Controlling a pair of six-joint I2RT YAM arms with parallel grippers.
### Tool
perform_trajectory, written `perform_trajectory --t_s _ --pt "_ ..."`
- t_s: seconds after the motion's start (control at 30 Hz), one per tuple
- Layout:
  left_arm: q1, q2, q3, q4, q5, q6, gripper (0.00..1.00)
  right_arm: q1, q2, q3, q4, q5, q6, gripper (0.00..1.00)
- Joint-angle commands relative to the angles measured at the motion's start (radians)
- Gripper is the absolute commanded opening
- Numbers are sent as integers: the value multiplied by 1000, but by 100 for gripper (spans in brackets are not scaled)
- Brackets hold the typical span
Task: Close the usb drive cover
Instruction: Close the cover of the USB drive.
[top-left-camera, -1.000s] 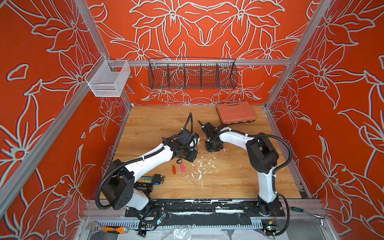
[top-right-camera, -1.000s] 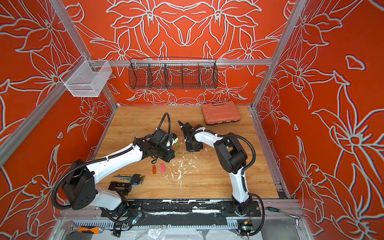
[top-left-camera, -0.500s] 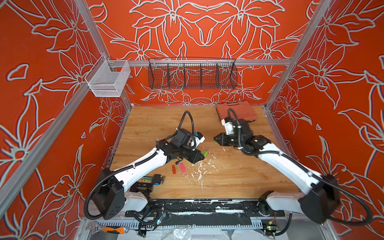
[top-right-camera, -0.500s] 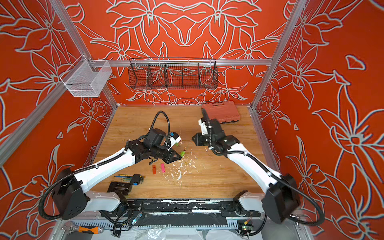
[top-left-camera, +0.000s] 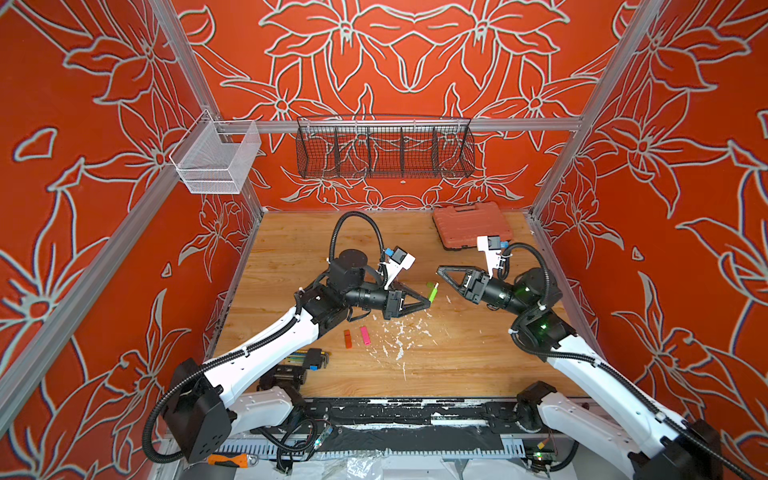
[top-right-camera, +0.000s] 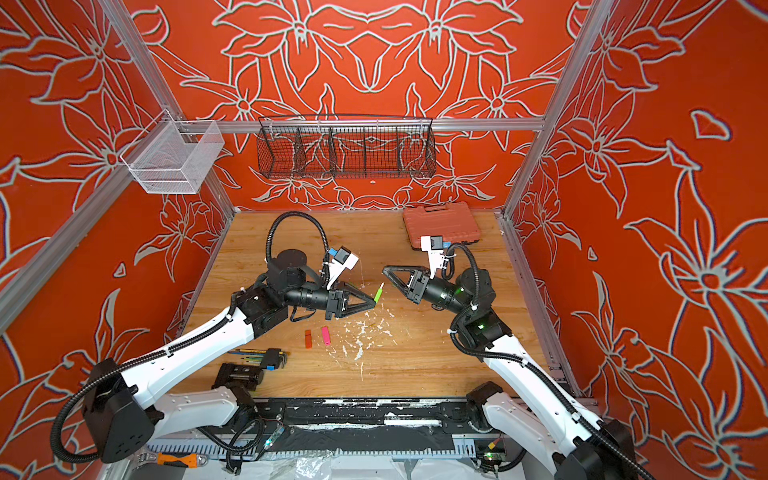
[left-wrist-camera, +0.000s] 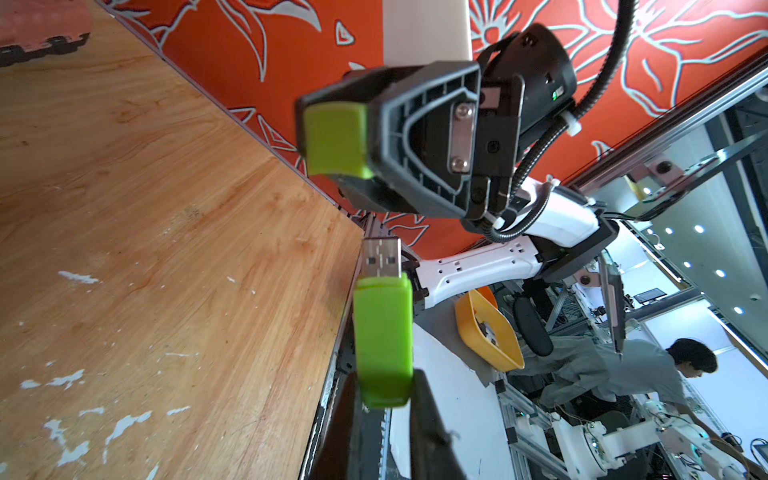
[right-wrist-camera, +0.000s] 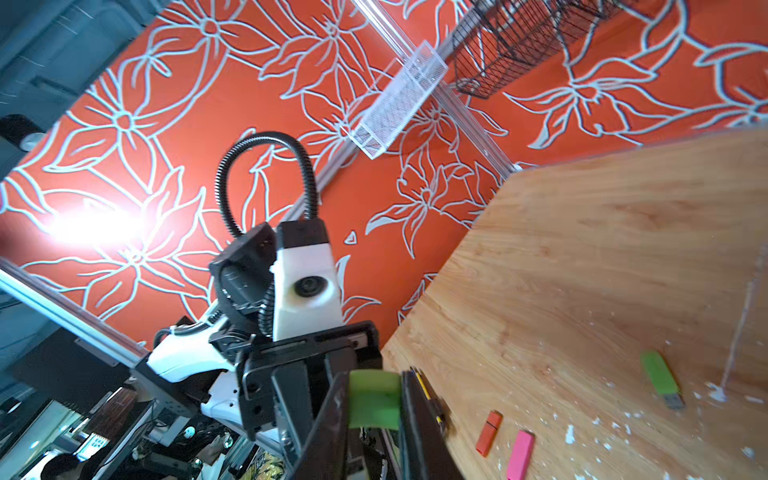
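At 7 o'clock on the surface (top-left-camera: 457, 365) lie hex keys (top-left-camera: 309, 358), then an orange drive (top-left-camera: 347, 338) and a pink drive (top-left-camera: 365, 335) side by side. Mid-surface, the left jaws pinch the green usb drive (left-wrist-camera: 384, 340) by its tail. Its bare plug points toward the green cover (left-wrist-camera: 334, 139), which the right jaws clamp just beyond it, apart. At 1 o'clock sits a shut orange case (top-left-camera: 471, 224), contents hidden. Hung on the walls, the black wire basket (top-left-camera: 384, 151) at 12 and the white mesh basket (top-left-camera: 216, 162) at 10 show only wallpaper through their mesh.
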Motion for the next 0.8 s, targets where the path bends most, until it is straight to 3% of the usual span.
perform_trajectory --t_s 0.0,0.77 --pt "7 -3 3 100 51 -55 10 2 -29 -26 170 -32 76 14" --pt "6 26 12 189 73 -95 8 20 -47 -43 146 -38 21 11"
